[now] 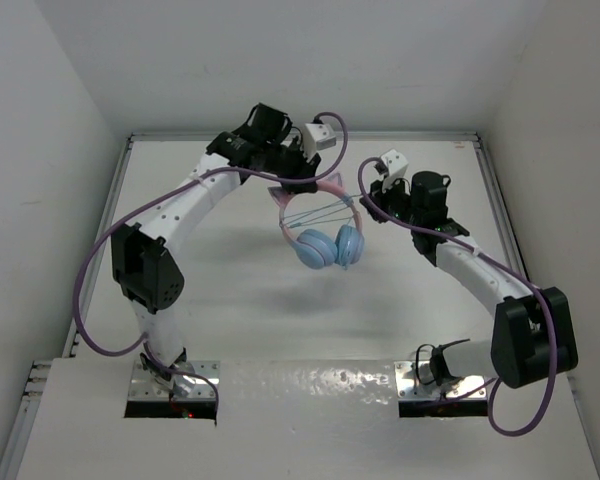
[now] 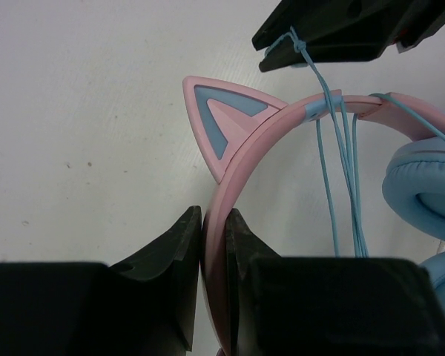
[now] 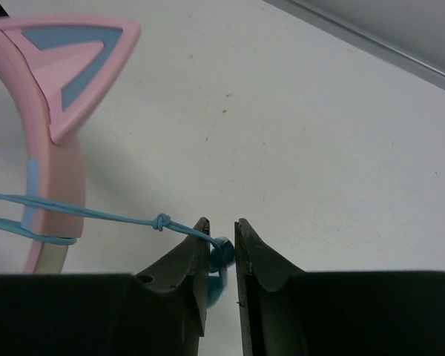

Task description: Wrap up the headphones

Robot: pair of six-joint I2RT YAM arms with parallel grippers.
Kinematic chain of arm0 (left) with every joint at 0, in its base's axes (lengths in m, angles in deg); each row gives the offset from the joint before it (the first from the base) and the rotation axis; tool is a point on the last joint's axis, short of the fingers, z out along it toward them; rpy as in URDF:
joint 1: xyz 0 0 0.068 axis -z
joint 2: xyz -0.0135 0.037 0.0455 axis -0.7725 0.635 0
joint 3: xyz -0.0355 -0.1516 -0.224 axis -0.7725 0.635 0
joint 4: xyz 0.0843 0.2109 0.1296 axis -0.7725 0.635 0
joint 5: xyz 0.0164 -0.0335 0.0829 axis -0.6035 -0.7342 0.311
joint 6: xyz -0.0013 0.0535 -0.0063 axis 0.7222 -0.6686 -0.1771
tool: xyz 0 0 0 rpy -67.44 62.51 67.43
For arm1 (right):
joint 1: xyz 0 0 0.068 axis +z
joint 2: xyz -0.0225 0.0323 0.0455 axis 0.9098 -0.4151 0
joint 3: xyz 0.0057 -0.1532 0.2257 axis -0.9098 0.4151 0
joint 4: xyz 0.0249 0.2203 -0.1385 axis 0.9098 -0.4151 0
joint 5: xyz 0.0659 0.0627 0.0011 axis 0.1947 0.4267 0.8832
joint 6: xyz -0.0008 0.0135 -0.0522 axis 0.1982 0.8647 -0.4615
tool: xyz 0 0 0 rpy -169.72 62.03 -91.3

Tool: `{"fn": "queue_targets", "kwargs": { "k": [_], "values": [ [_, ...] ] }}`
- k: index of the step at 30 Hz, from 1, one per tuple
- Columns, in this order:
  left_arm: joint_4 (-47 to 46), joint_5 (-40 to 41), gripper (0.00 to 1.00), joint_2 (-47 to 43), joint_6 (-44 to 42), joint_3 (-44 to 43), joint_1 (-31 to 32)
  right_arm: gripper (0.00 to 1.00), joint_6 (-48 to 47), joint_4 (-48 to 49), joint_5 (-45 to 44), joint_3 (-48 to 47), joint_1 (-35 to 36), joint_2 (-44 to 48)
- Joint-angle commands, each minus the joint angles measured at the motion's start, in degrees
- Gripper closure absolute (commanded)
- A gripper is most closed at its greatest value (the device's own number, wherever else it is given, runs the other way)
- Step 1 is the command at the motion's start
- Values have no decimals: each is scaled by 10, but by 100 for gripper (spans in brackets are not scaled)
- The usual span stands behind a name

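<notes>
My left end effector [image 2: 213, 216] is clamped narrow on the pink headband [image 2: 241, 174], low in the left wrist view. The headphones [image 1: 320, 232] therefore hang above the desk [image 1: 230, 310], in the middle of the top view. My right end effector [image 3: 221, 226] stands a narrow slit apart. The thick end of the teal cable [image 3: 119, 216] lies in it against one finger, with a gap beside it, so I judge the pinch loose. The headphones look light. The band seems stiff and good for holding; the cable is thin, limp and slippery, better taken at its thick end.
</notes>
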Motion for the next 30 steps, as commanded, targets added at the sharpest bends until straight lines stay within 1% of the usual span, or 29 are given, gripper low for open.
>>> {"fn": "queue_targets", "kwargs": {
  "k": [1,6,9,10,12,14,17,20,23,26,29,30],
  "values": [
    [-8,-46,100,-29,35,-45,-7,80,15,36,8,6,-5,14],
    [-18,-21,100,-36,40,-39,-6,79,23,41,18,18,-6,21],
    [-26,3,100,-37,42,-42,-7,90,38,65,13,44,-5,39],
    [-29,10,100,-37,43,-40,-6,97,43,89,9,62,-6,46],
    [-32,28,100,-38,39,-36,-6,100,59,115,-3,76,-6,69],
    [-32,34,100,-37,35,-30,-6,100,68,123,-43,88,-5,95],
    [-36,36,100,-38,37,-28,-5,100,60,126,-66,98,-6,114],
    [-43,31,100,-37,42,-33,-4,100,53,101,-58,94,-5,107],
    [-38,16,100,-37,46,-40,-4,100,60,105,-45,94,-5,94],
    [-30,-19,100,-37,47,-47,-3,100,71,111,-29,81,-5,77],
    [-28,-35,100,-40,56,-54,-3,100,78,112,-7,59,-5,47],
    [-29,-35,100,-41,60,-56,-3,98,83,115,1,50,-6,34]
  ]
}}
